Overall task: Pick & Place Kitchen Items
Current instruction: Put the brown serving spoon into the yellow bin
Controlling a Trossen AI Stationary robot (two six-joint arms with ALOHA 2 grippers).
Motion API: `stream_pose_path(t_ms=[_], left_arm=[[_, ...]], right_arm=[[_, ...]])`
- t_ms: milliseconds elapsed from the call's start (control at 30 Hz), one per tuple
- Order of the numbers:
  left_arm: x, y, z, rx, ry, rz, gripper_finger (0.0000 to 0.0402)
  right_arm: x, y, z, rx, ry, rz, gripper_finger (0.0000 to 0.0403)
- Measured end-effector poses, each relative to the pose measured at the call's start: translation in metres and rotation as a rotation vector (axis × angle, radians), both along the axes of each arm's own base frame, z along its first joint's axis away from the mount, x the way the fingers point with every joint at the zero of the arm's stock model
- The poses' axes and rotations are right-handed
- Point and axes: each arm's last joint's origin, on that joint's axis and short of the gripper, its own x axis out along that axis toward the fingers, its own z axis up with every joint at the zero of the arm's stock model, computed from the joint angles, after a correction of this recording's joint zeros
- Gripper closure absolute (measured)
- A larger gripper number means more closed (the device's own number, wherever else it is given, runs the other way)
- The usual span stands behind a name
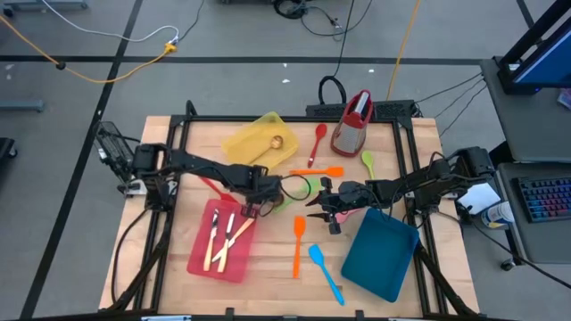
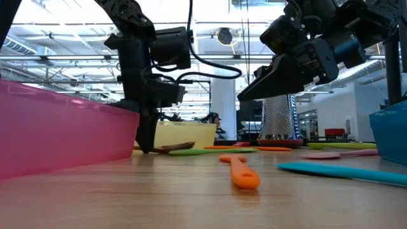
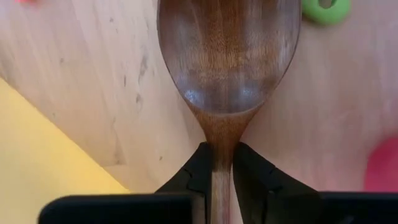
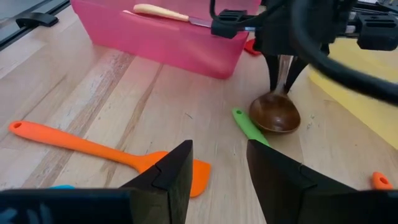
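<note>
High view: the left gripper (image 1: 252, 211) sat near table centre, at the 1 o'clock corner of the pink-red flat plastic tray (image 1: 223, 239), which held pale-handled cutlery (image 1: 220, 241). The right gripper (image 1: 314, 207) hovered just to the 3 o'clock side of it, above bare wood. A long orange plastic spatula (image 1: 298, 247) lay at 6 o'clock from the right gripper, a blue plastic spatula (image 1: 326, 275) further toward 5 o'clock, beside the blue flat tray (image 1: 380, 257). A yellow flat tray (image 1: 256, 139) lay toward 12 o'clock, a red plastic spoon (image 1: 317, 143) and a metal box grater with red top (image 1: 353, 123) beyond.

Low view: left gripper's fingers pointed straight down, tips at the tabletop beside the pink-red tray wall. Right gripper hung clear above the table.

Left wrist view: both dark fingers (image 3: 193, 175) pinched the neck of a dark wooden spoon (image 3: 227, 59), pressed against it from either side. The spoon's bowl rested on the wooden table (image 3: 87, 93); the ring end of a green plastic utensil (image 3: 323, 9) showed beyond it.

Right wrist view: right gripper's fingers stood spread, nothing between them. Ahead, the wooden spoon's bowl lay on the table touching the green utensil, its handle rising into the left gripper.
</note>
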Motion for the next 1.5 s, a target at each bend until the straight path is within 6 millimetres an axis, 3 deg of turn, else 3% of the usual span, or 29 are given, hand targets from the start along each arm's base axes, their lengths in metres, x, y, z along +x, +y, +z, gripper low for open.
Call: stream_pose_path(t_ms=[333, 600, 767, 900, 1067, 1333, 1500], left_arm=[[0.023, -0.029, 0.032, 0.145, -0.107, -0.03, 0.0359], [0.036, -0.023, 0.07, 0.36, -0.165, 0.087, 0.0355], [0.044, -0.011, 0.095, 0.379, -0.217, 0.163, 0.0353], [0.046, 0.013, 0.106, 0.356, -0.251, 0.28, 0.0352], [0.042, 0.052, 0.104, 0.196, -0.26, 0.429, 0.0351], [0.024, 0.119, 0.104, 0.151, -0.263, 0.654, 0.0351], [0.013, 0.154, 0.088, 0.095, -0.299, 0.734, 0.0351]], right_arm=[[0.0, 0.0, 0.0, 0.0, 0.0, 0.0, 0.0259], [0.0, 0.0, 0.0, 0.0, 0.0, 0.0, 0.0261], [0.0, 0.0, 0.0, 0.0, 0.0, 0.0, 0.0261], [0.0, 0.0, 0.0, 0.0, 0.0, 0.0, 0.0261], [0.0, 0.0, 0.0, 0.0, 0.0, 0.0, 0.0261], [0.0, 0.0, 0.0, 0.0, 0.0, 0.0, 0.0261], [0.0, 0.0, 0.0, 0.0, 0.001, 0.0, 0.0261]])
